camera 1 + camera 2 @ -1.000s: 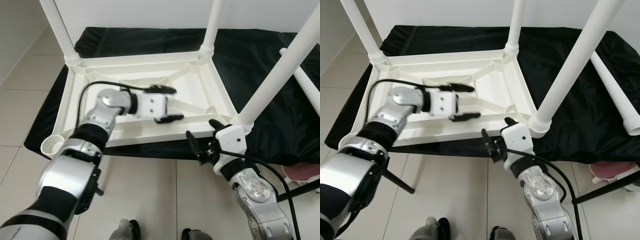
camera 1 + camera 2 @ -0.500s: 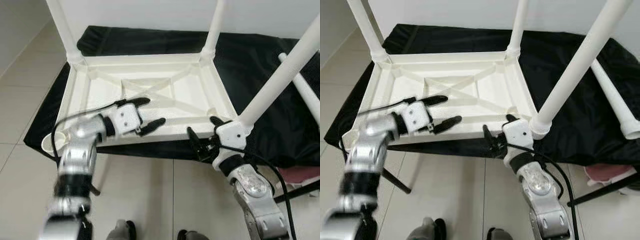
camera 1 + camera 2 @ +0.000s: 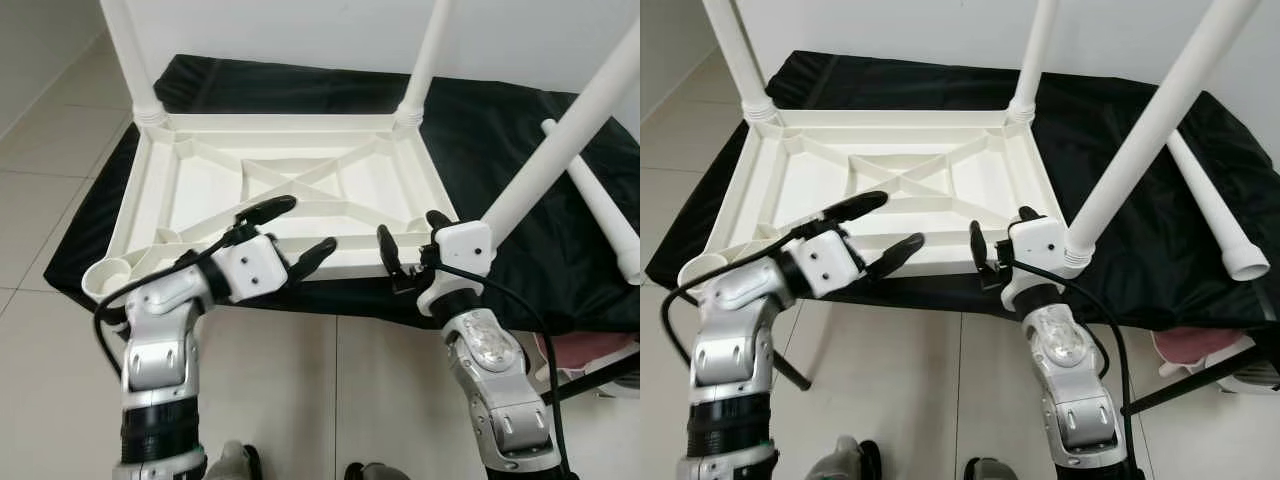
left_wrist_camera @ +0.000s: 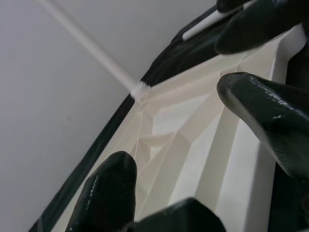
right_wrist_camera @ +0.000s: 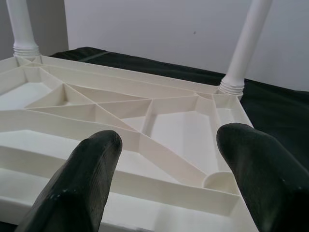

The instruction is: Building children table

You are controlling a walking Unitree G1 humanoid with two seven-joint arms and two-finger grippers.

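A white plastic table top lies upside down on a black cloth. Legs stand in its far left, far right and near right corners. The near left socket holds no leg. A loose white leg lies on the cloth to the right. My left gripper hovers open over the near rim, empty. My right gripper is open and empty at the near rim beside the near right leg. In the right wrist view, the ribbed underside shows beyond its fingers.
Pale tiled floor lies around the cloth-covered support. A pink object and a dark stand leg sit at the lower right. A white wall rises behind the table.
My left arm has drawn back from over the middle of the table top to its near edge. The right gripper stays by the near right leg. The camera view has shifted slightly.
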